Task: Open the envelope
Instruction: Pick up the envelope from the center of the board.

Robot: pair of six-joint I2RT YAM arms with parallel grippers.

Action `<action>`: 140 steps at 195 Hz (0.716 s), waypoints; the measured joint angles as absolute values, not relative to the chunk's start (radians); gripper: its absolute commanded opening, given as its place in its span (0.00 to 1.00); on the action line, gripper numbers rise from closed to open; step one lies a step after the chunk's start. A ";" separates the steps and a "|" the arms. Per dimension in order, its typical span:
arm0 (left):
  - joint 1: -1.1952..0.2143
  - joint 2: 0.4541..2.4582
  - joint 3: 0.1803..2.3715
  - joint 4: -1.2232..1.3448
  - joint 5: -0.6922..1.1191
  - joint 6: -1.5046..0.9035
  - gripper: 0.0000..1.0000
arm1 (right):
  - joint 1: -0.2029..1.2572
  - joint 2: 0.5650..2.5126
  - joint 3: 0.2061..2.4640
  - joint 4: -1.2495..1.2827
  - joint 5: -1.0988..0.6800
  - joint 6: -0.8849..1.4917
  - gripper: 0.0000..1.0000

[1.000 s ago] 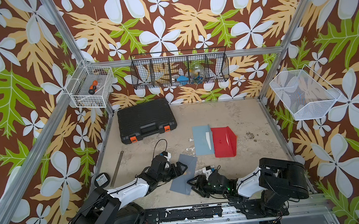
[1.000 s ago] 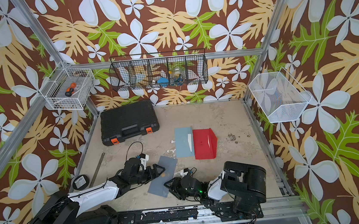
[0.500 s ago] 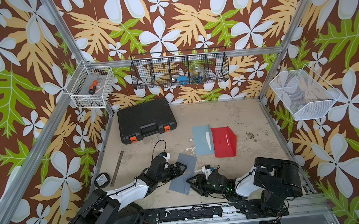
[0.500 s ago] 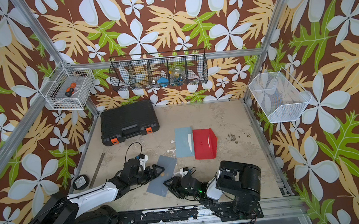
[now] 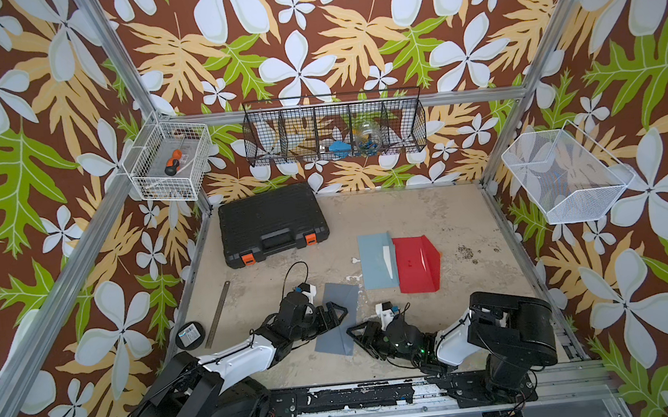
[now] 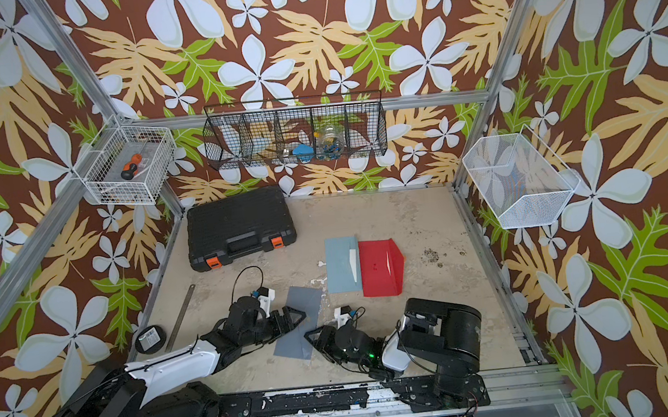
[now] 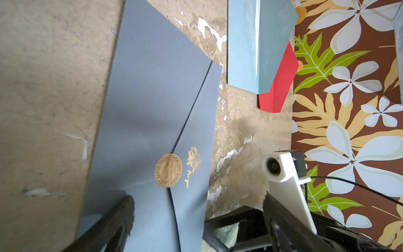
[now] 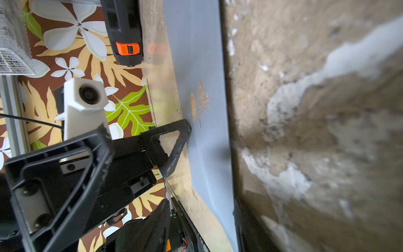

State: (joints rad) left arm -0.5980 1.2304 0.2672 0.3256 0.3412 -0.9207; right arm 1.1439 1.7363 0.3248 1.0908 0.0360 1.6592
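I am pressing the wide-open left gripper (image 5: 336, 313) on the grey envelope (image 5: 337, 320) lying on the counter (image 5: 429, 217), while the right gripper (image 5: 357, 334), half open and holding nothing, is risking sliding it instead of lifting the sealed flap.

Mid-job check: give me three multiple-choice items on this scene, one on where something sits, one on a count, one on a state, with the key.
1. The grey envelope lies:
A. between the two grippers
B. on the black tool case
C. in a wall basket

2. Envelopes on the table:
A. one
B. two
C. three

3. The grey envelope's flap is:
A. open
B. sealed by a gold sticker
C. torn off

Key:
1 A, the left gripper and right gripper flank it.
2 C, grey, light blue envelope and red envelope.
3 B, the left wrist view shows the sticker across the flap's tip.
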 measured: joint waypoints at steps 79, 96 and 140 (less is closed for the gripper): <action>-0.598 1.230 0.260 0.340 0.340 -0.934 0.94 | 1.143 1.755 0.330 1.158 0.064 1.644 0.51; -0.598 1.229 0.260 0.340 0.341 -0.934 0.94 | 1.142 1.754 0.334 1.121 0.065 1.650 0.51; -0.599 1.226 0.261 0.341 0.354 -0.939 0.94 | 1.131 1.773 0.350 1.096 0.071 1.663 0.49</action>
State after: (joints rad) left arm -0.5991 1.2263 0.2611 0.3408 0.3542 -0.9386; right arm 1.1313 1.7733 0.3496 1.0962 0.0711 1.6627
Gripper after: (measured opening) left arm 0.941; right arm 0.493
